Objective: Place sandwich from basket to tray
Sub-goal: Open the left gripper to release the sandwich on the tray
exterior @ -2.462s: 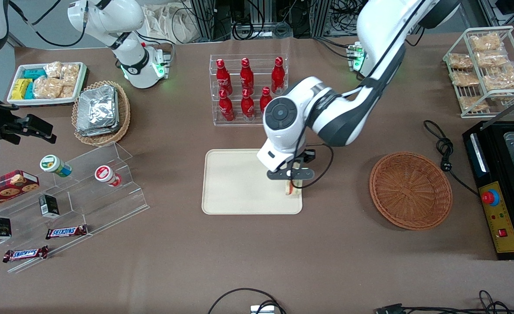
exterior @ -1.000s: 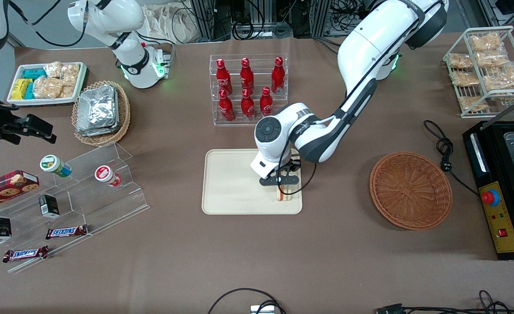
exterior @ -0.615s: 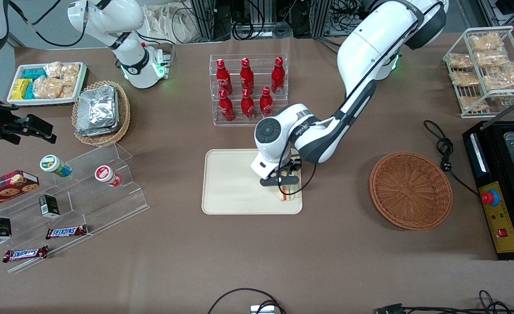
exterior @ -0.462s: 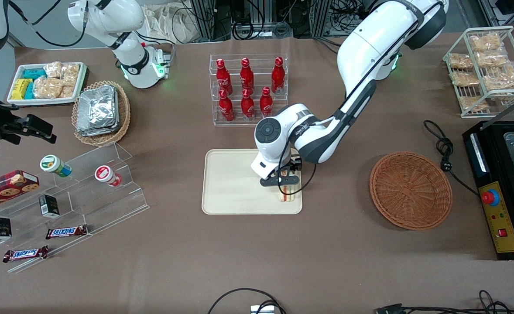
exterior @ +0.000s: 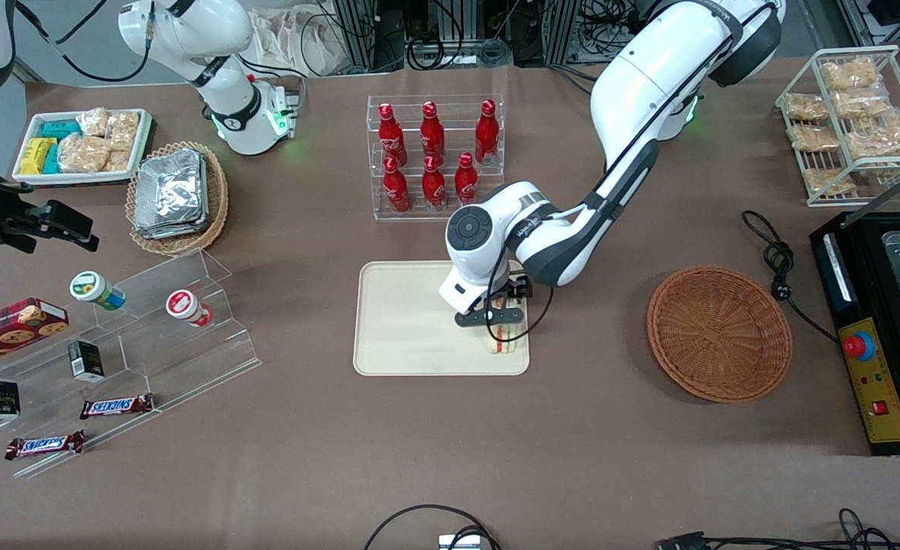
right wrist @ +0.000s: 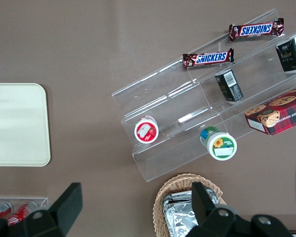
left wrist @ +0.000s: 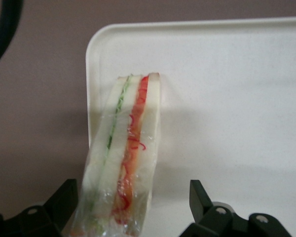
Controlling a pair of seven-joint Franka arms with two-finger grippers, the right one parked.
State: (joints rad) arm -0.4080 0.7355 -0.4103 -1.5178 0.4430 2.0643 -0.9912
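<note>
The sandwich point(exterior: 502, 336) stands on its thin edge on the tray point(exterior: 404, 321), about midway along the tray's edge that is nearest the basket point(exterior: 719, 333). It sits there because the tray is where it has to end up, so the job looks almost done. The basket has nothing in it and lies well apart from the tray, toward the working arm's end of the worktop. The tool point(left wrist: 133, 217) is low over the sandwich with its fingers point(left wrist: 64, 200) spread wide, one on each side. The fingers look let go, with a clear gap on one side, so the sandwich seems to stand on its own. It is tall and thin, so it might tip over. The arm bends down from the worktop's back edge, and its wrist points straight down at the tray.
</note>
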